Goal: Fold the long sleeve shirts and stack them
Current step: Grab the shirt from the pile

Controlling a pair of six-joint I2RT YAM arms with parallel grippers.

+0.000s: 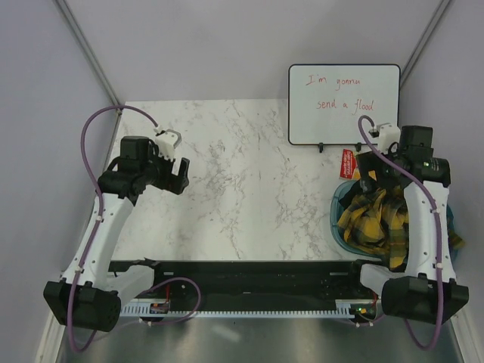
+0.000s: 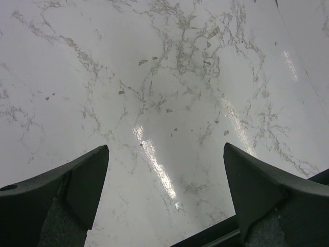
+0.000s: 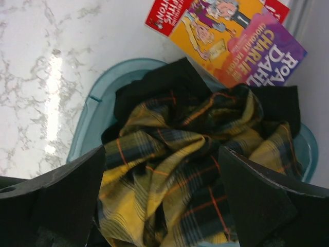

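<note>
Looked like the plaid shirts (image 1: 370,215) were bunched in the teal tub (image 1: 337,217) at the overhead view's right edge, so the right pincer (image 3: 162,152) hung wide open and empty just above them, while the left pincer (image 2: 165,148), equally open and empty, hovered over the marble surface (image 2: 154,62), probably the folding spot.

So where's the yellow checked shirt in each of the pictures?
Top external: right side, the shirt bunched in the teal basket.
Left wrist: not in it.
Right wrist: middle and bottom, in that basket.
Shared landmark: the marble table, in all three.
</note>
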